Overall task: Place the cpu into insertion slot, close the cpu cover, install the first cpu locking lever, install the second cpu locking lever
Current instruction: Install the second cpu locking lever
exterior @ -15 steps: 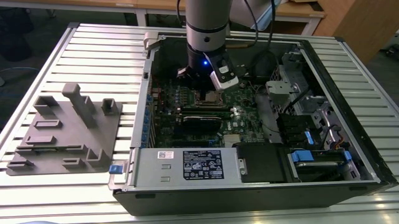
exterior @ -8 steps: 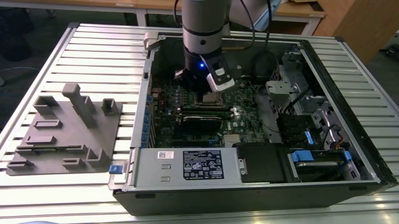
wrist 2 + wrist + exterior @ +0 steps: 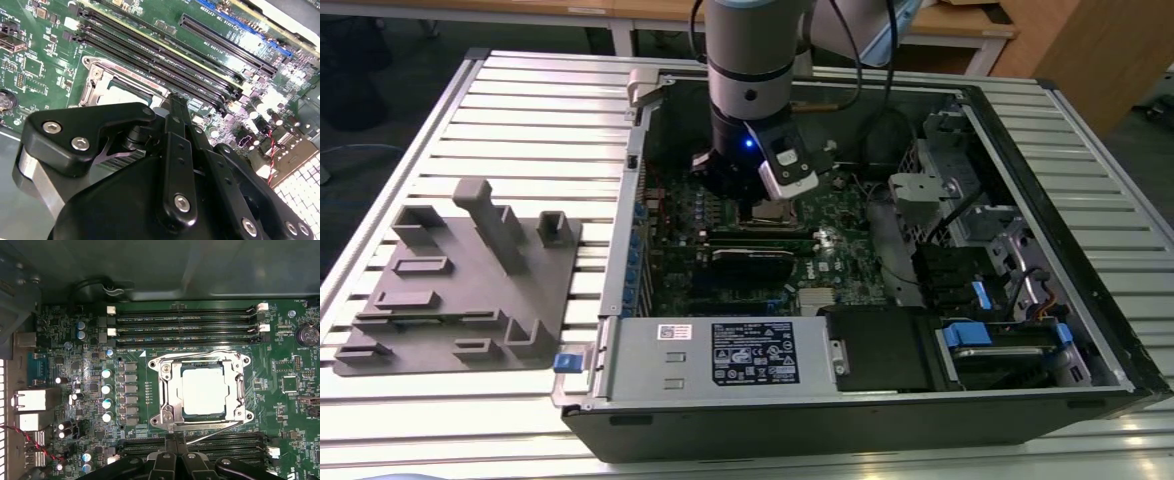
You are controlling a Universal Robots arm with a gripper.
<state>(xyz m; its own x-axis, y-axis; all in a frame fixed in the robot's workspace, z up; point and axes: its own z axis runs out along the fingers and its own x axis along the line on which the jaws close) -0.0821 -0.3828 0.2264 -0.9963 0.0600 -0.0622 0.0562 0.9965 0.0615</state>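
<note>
Grey fixture tray [image 3: 460, 280] on table at exterior view's left, well apart from open PC case [image 3: 1067, 150]. Arm w/ gripper [image 3: 175, 441] down inside case over motherboard [image 3: 125, 410]. In first wrist view: cpu [image 3: 205, 391] seated in insertion slot [image 3: 170, 412], cpu cover [image 3: 239, 390] down around it, fingertips together just beside socket edge, holding nothing.

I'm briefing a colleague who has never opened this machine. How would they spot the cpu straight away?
In the first wrist view, find the green motherboard with its long dark memory slots. Between two banks of those slots sits the silvery cpu cover, a square frame. The cpu is the pale, flat metal square showing through its window, the only plain bright plate among small components.
</note>
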